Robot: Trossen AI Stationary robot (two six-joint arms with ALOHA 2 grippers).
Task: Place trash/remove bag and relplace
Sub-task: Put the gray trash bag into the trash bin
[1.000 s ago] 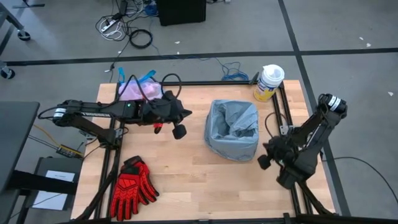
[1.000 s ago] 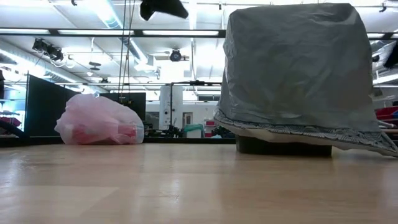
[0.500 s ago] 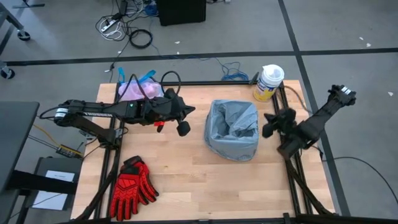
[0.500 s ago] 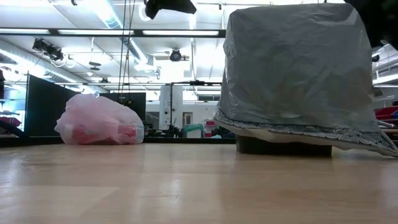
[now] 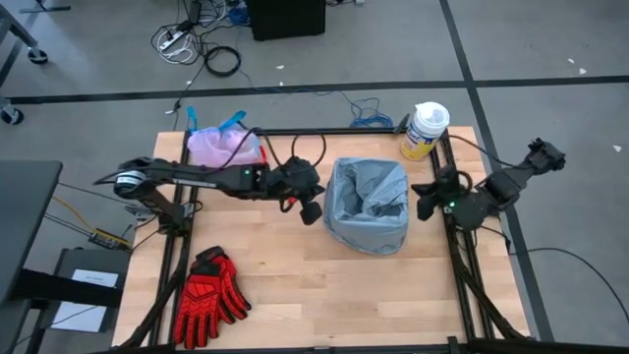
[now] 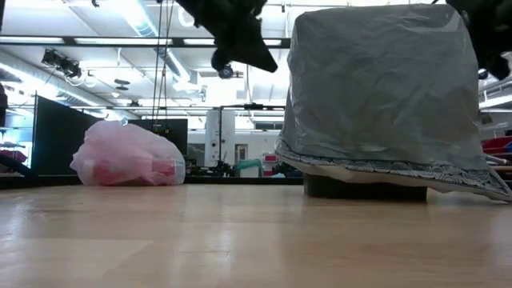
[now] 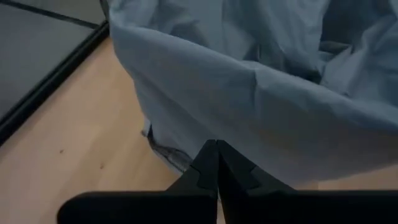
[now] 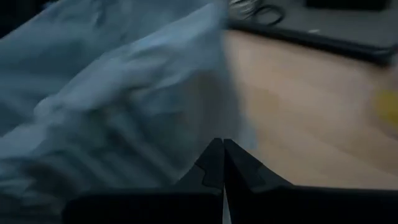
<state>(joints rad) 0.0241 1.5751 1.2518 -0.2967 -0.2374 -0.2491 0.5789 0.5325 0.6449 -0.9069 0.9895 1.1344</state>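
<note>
Two pincers, left pincer [image 5: 311,210] and right pincer [image 5: 425,205], clenched empty, flanking grey liner [image 5: 369,202], likely for rim tucking; pink bag [image 5: 222,147] parked aside.

A light wooden table [image 5: 295,285] in a black frame carries everything; near its centre, toward three o'clock, stands a bin lined with grey-blue plastic [image 5: 369,205]; at eleven o'clock lies a filled pink bag [image 5: 222,146]; at seven o'clock, red gloves [image 5: 208,297]; at one o'clock, a yellow tub [image 5: 424,131].
</note>
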